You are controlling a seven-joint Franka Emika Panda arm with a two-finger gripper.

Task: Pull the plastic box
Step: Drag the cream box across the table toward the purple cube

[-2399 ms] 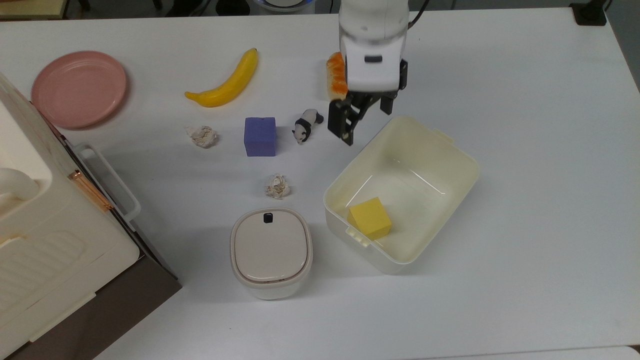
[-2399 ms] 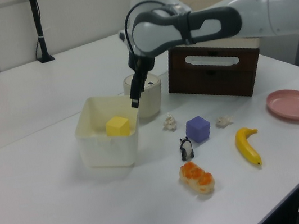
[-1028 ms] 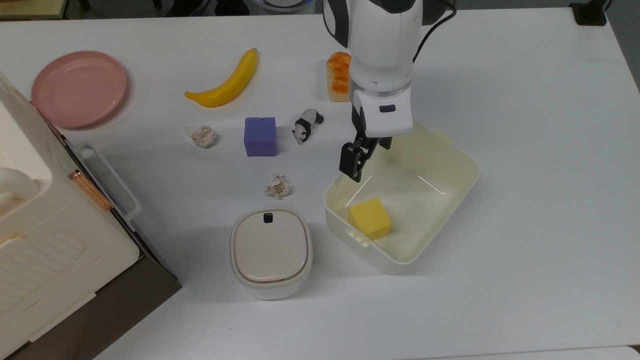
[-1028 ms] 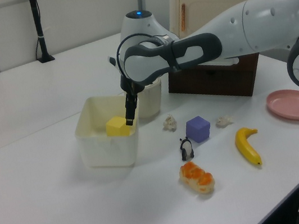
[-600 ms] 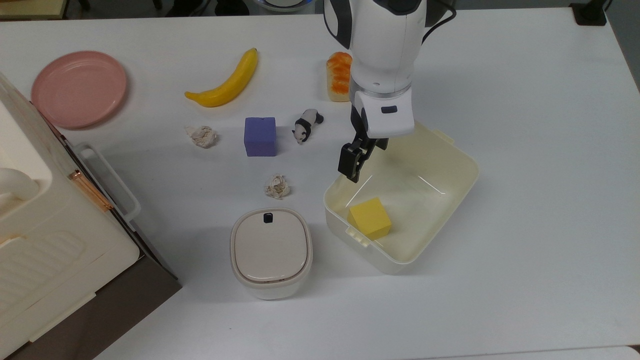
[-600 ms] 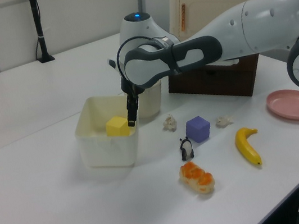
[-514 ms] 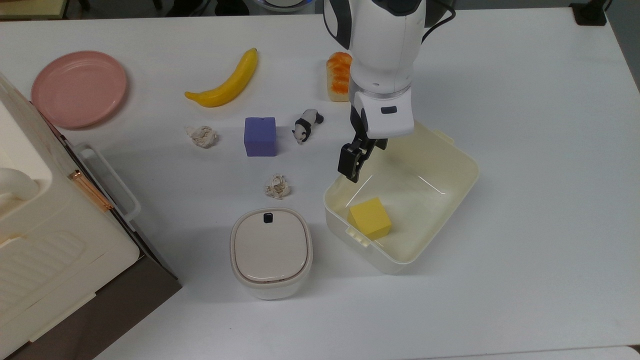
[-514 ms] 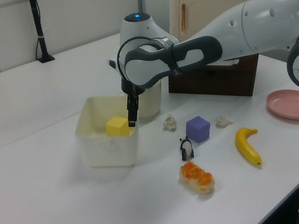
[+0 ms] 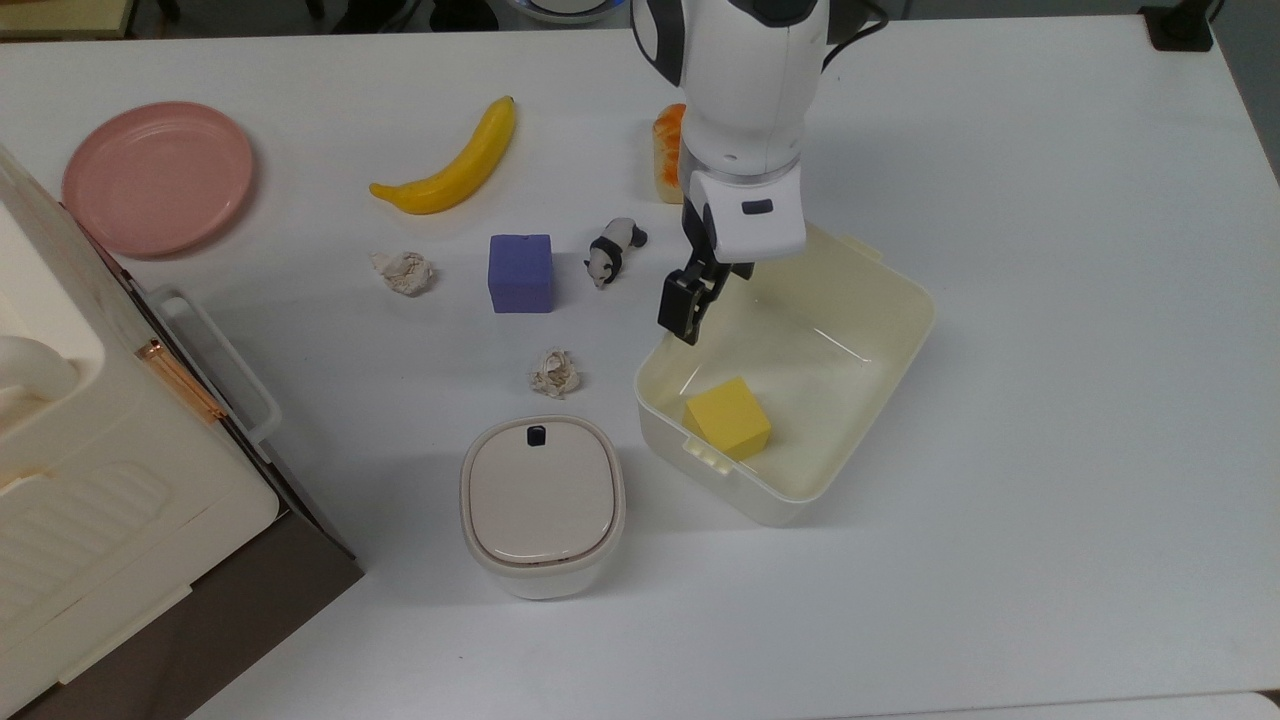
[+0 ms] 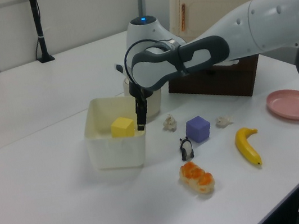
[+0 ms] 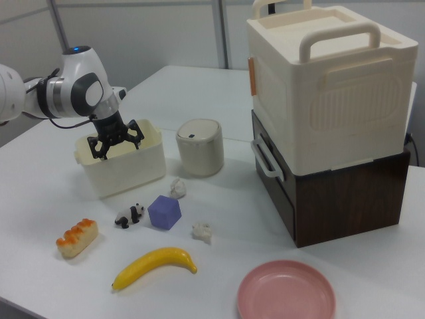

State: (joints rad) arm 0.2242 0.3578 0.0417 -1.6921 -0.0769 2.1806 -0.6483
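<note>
Plastic box (image 9: 880,300) pull is under way, gripper (image 9: 690,300) spread along the inside of its long wall on the top view's left, clamping nothing; you should draw steadily.

The Franka arm (image 10: 228,37) reaches in from the left view's right, its wrist bent so that the gripper (image 9: 690,310) (image 10: 139,118) (image 11: 114,143) points straight down. In the right view the fingers (image 11: 97,147) stand spread apart, both inside the plastic box (image 9: 880,330) (image 10: 107,147) (image 11: 126,169). In the top view the white hand housing sits directly above the box's corner.
</note>
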